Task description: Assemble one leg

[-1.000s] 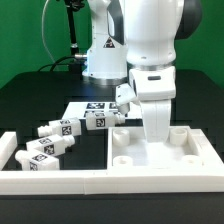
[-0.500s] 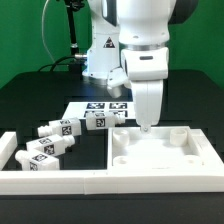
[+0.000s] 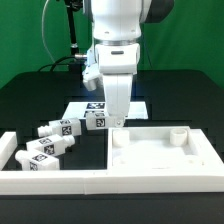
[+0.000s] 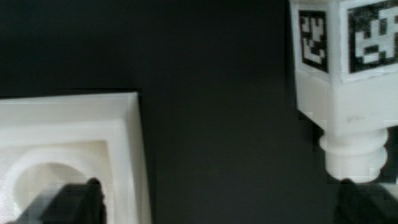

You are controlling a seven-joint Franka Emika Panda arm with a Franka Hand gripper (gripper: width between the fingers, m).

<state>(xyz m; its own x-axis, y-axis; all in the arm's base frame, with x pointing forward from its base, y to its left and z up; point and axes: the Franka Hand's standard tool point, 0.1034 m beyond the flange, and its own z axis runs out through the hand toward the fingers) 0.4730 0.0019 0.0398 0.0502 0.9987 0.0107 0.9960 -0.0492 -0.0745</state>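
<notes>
The nearest leg (image 3: 96, 120) is a white square post with tags, lying just off the panel's far left corner in the exterior view. Three more legs (image 3: 50, 142) lie further to the exterior view's left. The large flat white panel (image 3: 160, 152) has corner sockets. My gripper (image 3: 114, 121) hangs low between that leg and the panel corner. In the wrist view my gripper (image 4: 217, 205) is open and empty, with bare black table between its fingertips. The leg (image 4: 343, 70) points its peg end at one fingertip (image 4: 366, 196). The panel corner (image 4: 63, 130) lies by the other.
A white raised wall (image 3: 90, 181) runs along the front and up both sides, with the panel against it. The marker board (image 3: 100, 105) lies behind the legs, near the robot base (image 3: 100, 65). Black table shows at the exterior view's far left.
My arm has swung toward the exterior view's left, from over the middle of the panel to its left far corner beside the nearest leg. The legs and panel have not moved.
</notes>
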